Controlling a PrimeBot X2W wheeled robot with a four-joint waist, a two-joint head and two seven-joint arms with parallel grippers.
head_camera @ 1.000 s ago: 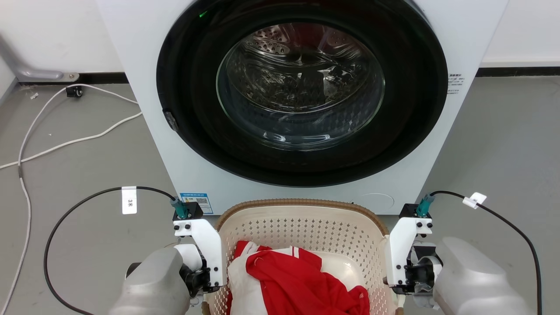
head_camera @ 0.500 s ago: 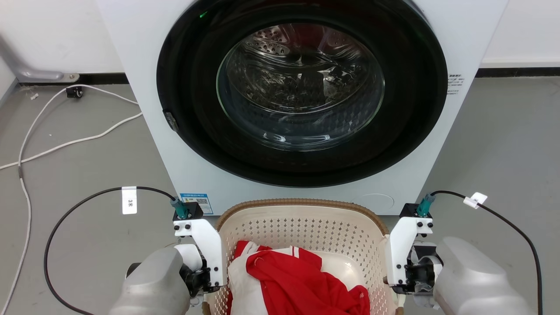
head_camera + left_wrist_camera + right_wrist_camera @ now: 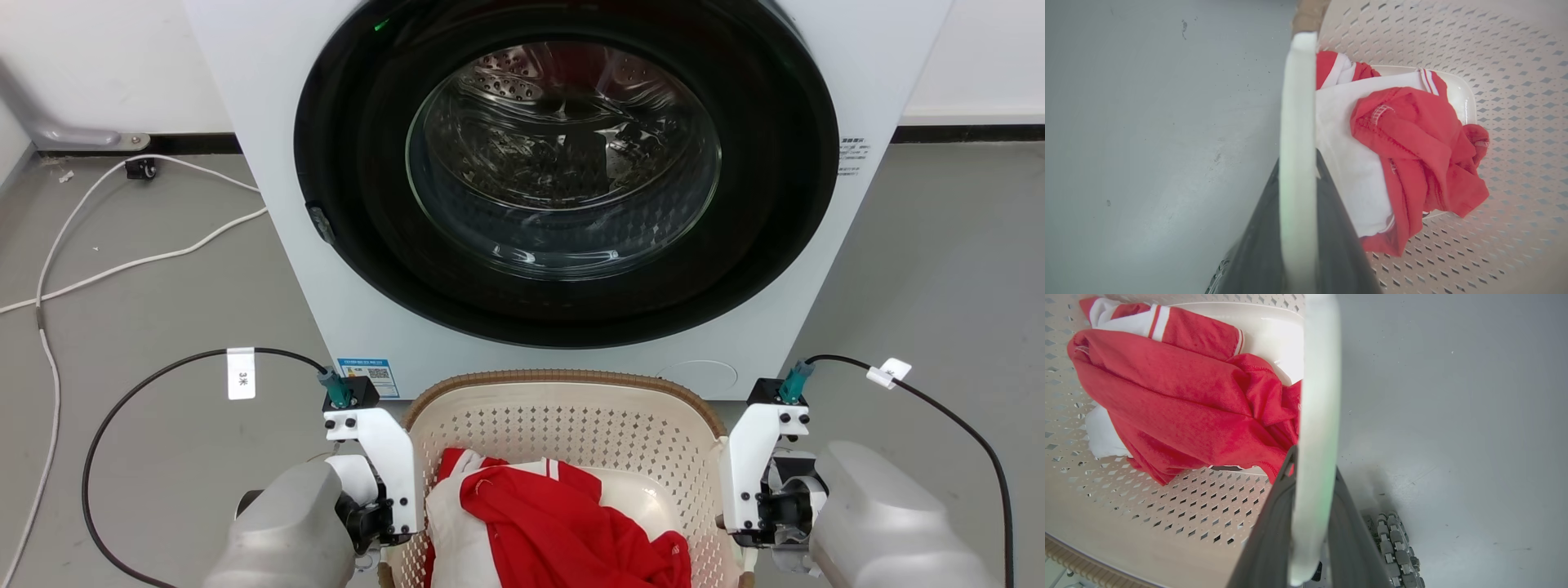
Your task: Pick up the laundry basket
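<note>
The laundry basket (image 3: 563,377), cream with perforated walls and a brown woven-look rim, stands on the floor in front of the washer, at the bottom middle of the head view. Red and white clothes (image 3: 555,523) lie in it. My left gripper (image 3: 390,523) sits at its left side and my right gripper (image 3: 747,523) at its right side. In the left wrist view my left gripper (image 3: 1297,163) is shut on the white handle (image 3: 1298,102), a dark finger on either side. My right gripper (image 3: 1312,465) is likewise shut on the other white handle (image 3: 1319,375).
A white front-loading washer (image 3: 269,163) with a round glass door (image 3: 563,155), shut, rises just behind the basket. White cables (image 3: 122,265) trail over the grey floor at the left. Black wrist cables (image 3: 147,384) loop out beside both arms. Grey floor lies on both sides.
The whole head picture has shifted by a few pixels. Both grippers and the basket keep their places relative to each other.
</note>
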